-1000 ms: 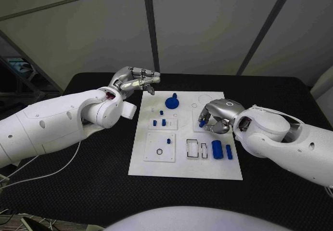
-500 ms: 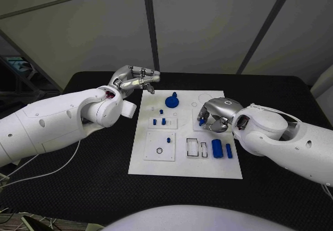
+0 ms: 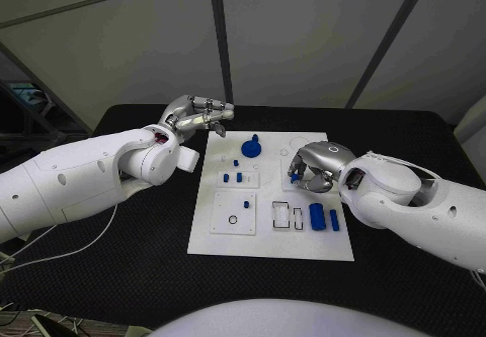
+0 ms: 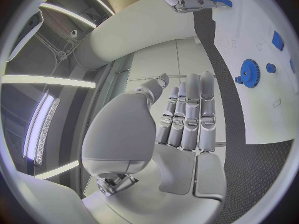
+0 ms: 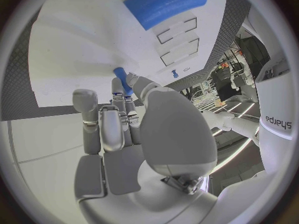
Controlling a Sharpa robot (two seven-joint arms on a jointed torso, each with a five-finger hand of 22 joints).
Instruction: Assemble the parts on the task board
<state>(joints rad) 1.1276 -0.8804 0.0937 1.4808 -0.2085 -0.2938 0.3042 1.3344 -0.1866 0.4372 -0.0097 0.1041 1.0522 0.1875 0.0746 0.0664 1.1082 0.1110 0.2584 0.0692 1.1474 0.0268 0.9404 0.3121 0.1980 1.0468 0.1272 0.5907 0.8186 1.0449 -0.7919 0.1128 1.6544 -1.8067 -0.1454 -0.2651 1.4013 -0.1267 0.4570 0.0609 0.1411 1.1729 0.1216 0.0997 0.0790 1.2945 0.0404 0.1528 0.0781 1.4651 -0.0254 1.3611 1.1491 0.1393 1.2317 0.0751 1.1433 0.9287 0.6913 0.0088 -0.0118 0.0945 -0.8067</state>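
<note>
The white task board [image 3: 265, 242] lies in the middle of the black table. My right hand [image 3: 315, 168] hovers over the board's right middle and pinches a small blue peg [image 3: 295, 178] at its fingertips; the right wrist view shows this peg [image 5: 121, 80] sticking out past the fingers. My left hand [image 3: 199, 112] hangs above the table beyond the board's far left corner, holding nothing, with its fingers [image 4: 189, 113] stretched out side by side. A blue gear [image 3: 251, 148] stands on the far part of the board.
A thick blue cylinder [image 3: 317, 217] and a thin blue pin [image 3: 334, 221] lie on the board near my right forearm. Small blue pieces [image 3: 239, 178] stand in the left plates, beside rectangular slots [image 3: 281, 214]. Black table surrounds the board.
My right hand with the peg has crept very slightly toward the far side. The left hand has stayed where it was.
</note>
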